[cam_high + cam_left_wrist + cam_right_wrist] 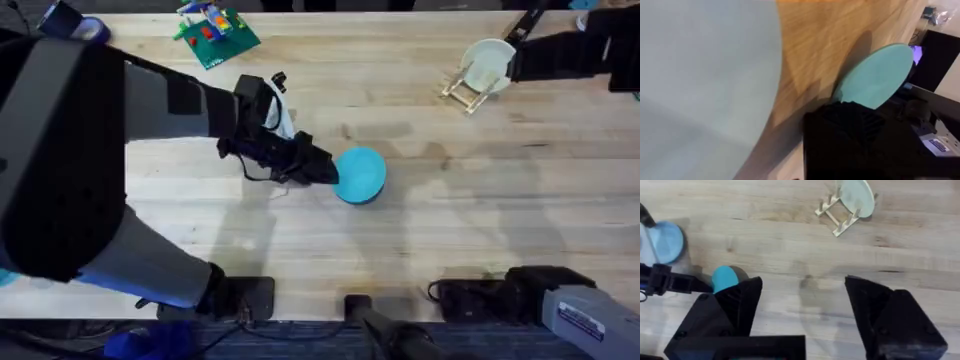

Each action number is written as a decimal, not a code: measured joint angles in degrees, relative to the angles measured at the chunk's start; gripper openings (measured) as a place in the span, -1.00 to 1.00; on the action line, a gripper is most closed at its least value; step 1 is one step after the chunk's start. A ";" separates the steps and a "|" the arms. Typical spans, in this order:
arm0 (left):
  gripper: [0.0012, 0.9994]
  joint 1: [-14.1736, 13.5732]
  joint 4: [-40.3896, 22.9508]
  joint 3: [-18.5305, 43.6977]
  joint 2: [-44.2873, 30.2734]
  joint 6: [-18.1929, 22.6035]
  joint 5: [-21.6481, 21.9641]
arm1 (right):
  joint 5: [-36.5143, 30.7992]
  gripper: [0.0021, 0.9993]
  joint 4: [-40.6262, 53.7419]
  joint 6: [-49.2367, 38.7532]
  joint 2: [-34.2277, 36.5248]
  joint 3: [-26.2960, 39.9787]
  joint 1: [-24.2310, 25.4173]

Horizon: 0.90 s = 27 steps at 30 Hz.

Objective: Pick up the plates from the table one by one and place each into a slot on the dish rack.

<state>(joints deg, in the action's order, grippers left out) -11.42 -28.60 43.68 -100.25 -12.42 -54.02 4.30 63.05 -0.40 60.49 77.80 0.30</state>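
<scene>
The left gripper [325,172] clamps the teal plate [360,175] by its rim, well short of the rack [468,88]; it looks stiff, light, slippery. The right gripper [802,307] gapes empty.

Light wooden plank table [790,245] seen from above. Upper centre-right of the frame: a small light-wood peg dish rack [836,215] holding a pale cream round plate [858,196] upright between its pegs. Left edge, at mid-height: a pale sky-blue round flat plate [666,241]. Lower left of centre: a teal round flat plate [724,277], tilted and gripped at its rim by the other arm's black claw [705,286], which enters from the left. Bottom edge: the right claw [802,315], its two black fingers [735,305] spread wide apart over bare wood.
</scene>
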 joint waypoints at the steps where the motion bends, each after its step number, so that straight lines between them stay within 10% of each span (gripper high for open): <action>1: -0.92 0.00 0.00 0.00 0.00 0.02 -0.01 | 0.12 0.99 0.00 0.52 0.00 0.00 0.00; 27: -0.92 0.00 0.02 0.00 0.00 0.00 -0.02 | 21.29 0.99 -3.51 11.10 16.39 -8.69 -4.36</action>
<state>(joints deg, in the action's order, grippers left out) -11.42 -28.58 43.68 -100.25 -12.42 -54.04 25.59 59.53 10.71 76.88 69.11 -4.07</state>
